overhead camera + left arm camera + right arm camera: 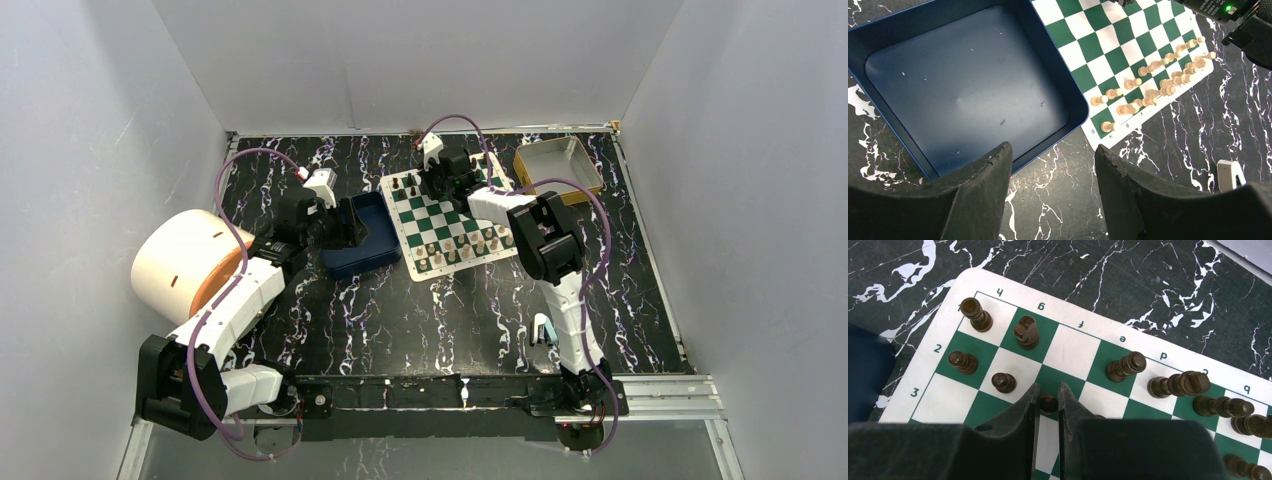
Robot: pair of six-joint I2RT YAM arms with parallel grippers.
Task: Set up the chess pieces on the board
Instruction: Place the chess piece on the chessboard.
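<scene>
Right end effector (1048, 396): narrow, pinching a dark pawn (1048, 403) upright between its pads, directly above the far rows of the board (1070, 347). Whether the pawn's foot touches its square cannot be told. A neighbouring pawn (1003, 382) stands just beside; release calls for a straight lift. Left end effector (1053, 165): wide, holding nothing, over the blue tray (963, 95). Cream pieces (1148, 95) fill the board's near rows.
</scene>
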